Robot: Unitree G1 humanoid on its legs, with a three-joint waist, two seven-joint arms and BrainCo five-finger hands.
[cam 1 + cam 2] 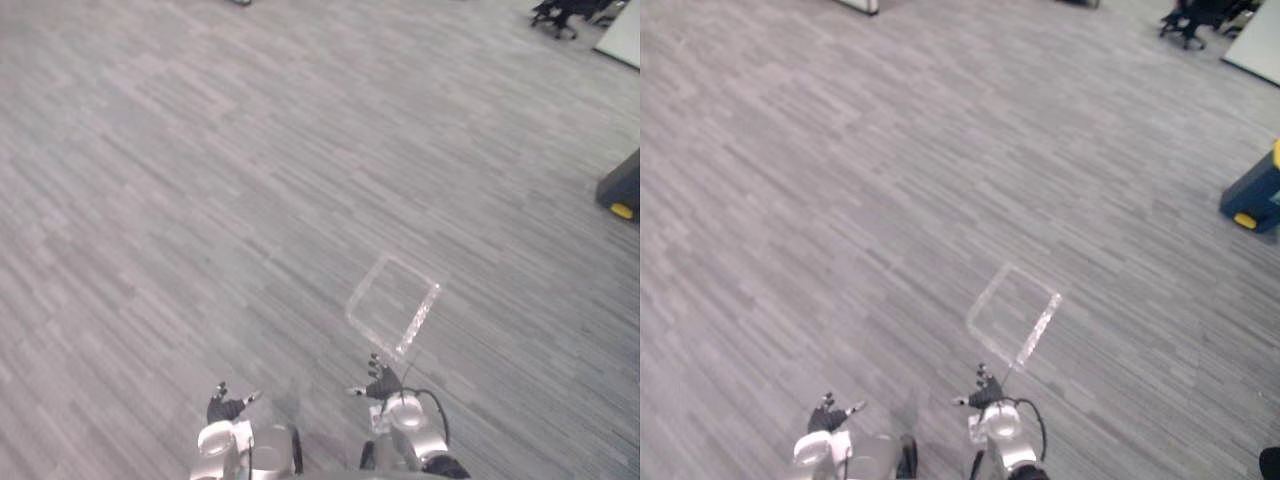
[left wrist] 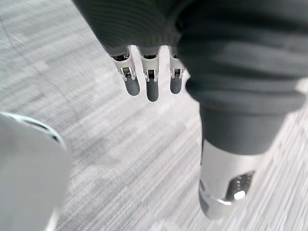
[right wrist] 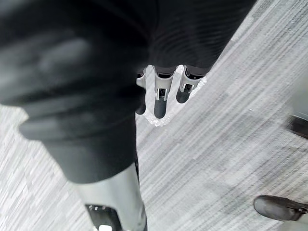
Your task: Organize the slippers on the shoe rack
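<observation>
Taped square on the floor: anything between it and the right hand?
Only bare grey carpet between the right hand and the taped square, per the left eye view.

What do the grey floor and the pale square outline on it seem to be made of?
The floor is probably carpet tile or textured vinyl with a matte finish: it shows fine streaks in short staggered strips and no glare. The square outline is probably adhesive tape, pale and glossy: its thin straight strips catch the light, one side most brightly.
</observation>
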